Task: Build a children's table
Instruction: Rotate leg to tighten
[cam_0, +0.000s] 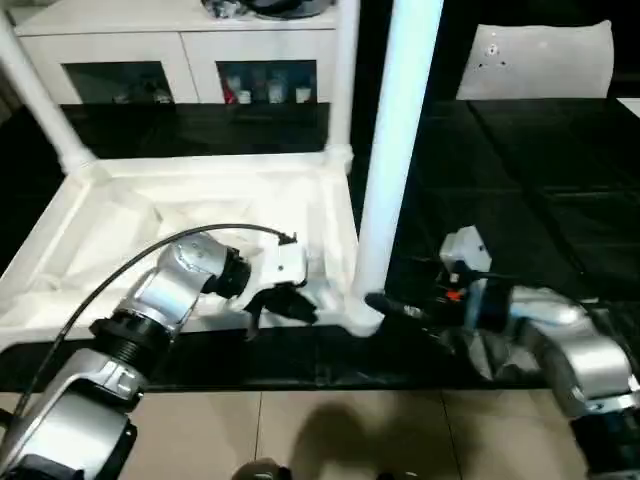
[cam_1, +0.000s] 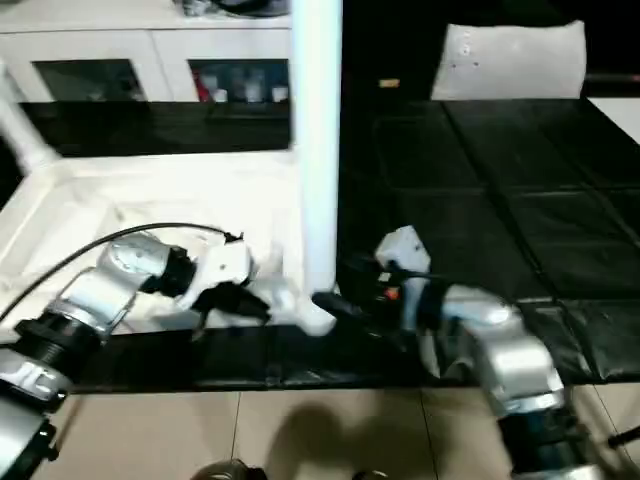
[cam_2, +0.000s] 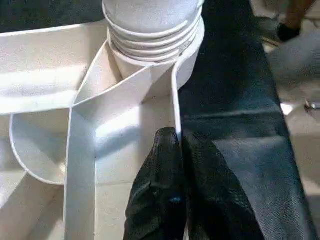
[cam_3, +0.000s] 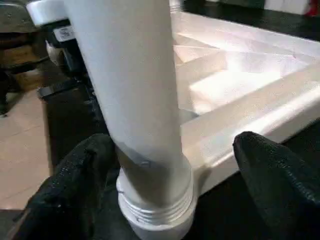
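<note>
With the right gripper (cam_3: 170, 185) spread wide around the leg (cam_0: 395, 150) at the tabletop (cam_0: 190, 215)'s near-right socket, threads exposed, and the left gripper (cam_2: 179, 150) pinching the rim, the leg risked tipping.

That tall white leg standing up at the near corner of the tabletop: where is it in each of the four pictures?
Left eye view: the leg stands right of centre.
Right eye view: the leg is at centre.
Left wrist view: its threaded base is at the top.
Right wrist view: it rises left of centre, between the right tool's fingers.
Shared landmark: the corner socket of the tabletop.
</note>
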